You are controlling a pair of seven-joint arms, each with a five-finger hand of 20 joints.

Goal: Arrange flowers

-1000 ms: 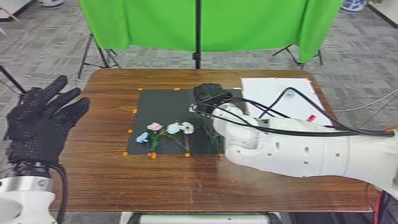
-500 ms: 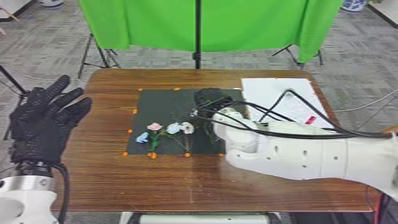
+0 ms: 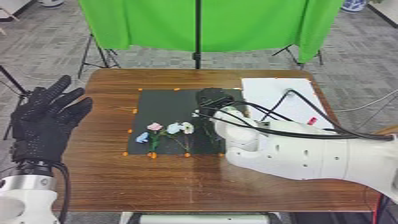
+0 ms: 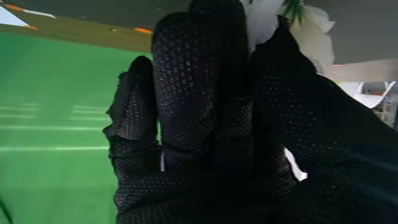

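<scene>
Brown table (image 3: 111,185), black mat (image 3: 164,104) on it; head view has left hand (image 3: 43,125) open at 9 o'clock, right hand (image 3: 213,96) at the mat's 1, laid flowers (image 3: 155,127) at its 7. Right wrist view: thumb and fingers pinching white flower (image 4: 316,42).

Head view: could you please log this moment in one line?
right hand: over black mat | left hand: open, at left table edge | flowers: on mat
</scene>
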